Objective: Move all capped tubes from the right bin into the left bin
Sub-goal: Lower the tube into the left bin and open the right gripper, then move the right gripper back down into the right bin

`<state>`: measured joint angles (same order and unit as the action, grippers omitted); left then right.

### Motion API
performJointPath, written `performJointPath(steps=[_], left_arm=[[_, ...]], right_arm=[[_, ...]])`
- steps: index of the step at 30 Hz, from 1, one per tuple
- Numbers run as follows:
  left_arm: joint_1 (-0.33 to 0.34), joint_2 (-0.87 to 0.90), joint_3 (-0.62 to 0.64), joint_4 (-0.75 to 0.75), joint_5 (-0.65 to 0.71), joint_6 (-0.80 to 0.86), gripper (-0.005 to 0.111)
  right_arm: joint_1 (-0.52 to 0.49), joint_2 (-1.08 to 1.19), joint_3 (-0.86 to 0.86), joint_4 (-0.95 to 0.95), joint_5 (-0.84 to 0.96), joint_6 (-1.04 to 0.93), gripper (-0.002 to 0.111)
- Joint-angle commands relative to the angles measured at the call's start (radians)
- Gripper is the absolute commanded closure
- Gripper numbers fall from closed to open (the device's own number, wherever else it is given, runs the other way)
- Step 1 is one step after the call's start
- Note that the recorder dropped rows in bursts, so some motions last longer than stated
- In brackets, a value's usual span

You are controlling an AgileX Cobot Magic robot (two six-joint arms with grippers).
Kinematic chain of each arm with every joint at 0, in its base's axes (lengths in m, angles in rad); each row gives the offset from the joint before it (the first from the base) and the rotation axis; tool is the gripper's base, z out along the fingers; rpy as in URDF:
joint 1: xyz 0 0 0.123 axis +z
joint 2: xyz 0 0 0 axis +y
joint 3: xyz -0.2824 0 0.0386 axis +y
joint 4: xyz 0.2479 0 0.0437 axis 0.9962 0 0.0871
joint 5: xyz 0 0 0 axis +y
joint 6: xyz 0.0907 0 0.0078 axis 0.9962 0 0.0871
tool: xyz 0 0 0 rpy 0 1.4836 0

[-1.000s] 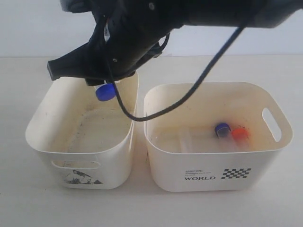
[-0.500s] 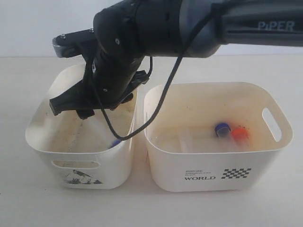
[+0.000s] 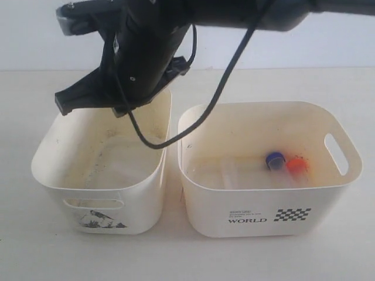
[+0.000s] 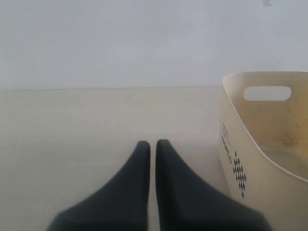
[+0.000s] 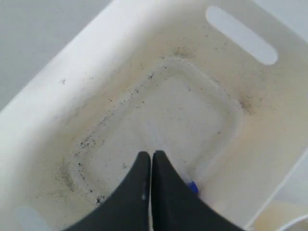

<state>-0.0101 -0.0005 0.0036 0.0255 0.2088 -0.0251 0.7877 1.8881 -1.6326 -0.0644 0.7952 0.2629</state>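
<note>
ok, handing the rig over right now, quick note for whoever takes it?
Left gripper: shut, empty, beside the left bin.
Right gripper: shut, empty, above the grimy cream left bin.
Done: one blue-capped clear tube lies in the left bin, below the right gripper.
To do: a second blue-capped tube and an orange-capped tube lie side by side in the right bin.

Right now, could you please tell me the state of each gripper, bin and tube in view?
right gripper: shut, empty, over the left bin.
left gripper: shut, empty.
left bin: upright, holds one blue-capped tube.
right bin: upright, holds a second blue-capped tube and an orange-capped tube, both lying down.
</note>
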Motion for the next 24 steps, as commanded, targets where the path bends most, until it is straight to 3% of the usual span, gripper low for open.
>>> performJointPath(steps=[1, 8, 18, 24], left_arm=[[0.0, 0.0, -0.004, -0.004, 0.0, -0.01, 0.102], [0.0, 0.0, -0.004, -0.004, 0.0, -0.01, 0.102], [0.0, 0.0, -0.004, -0.004, 0.0, -0.01, 0.102], [0.0, 0.0, -0.004, -0.004, 0.0, -0.01, 0.102]], right_arm=[[0.002, -0.092, 0.006, -0.091, 0.061, 0.045, 0.108], [0.0, -0.245, 0.159, -0.328, 0.136, 0.281, 0.108], [0.0, -0.374, 0.36, -0.507, 0.378, 0.6, 0.108], [-0.05, -0.374, 0.512, -0.47, 0.288, 0.683, 0.108]])
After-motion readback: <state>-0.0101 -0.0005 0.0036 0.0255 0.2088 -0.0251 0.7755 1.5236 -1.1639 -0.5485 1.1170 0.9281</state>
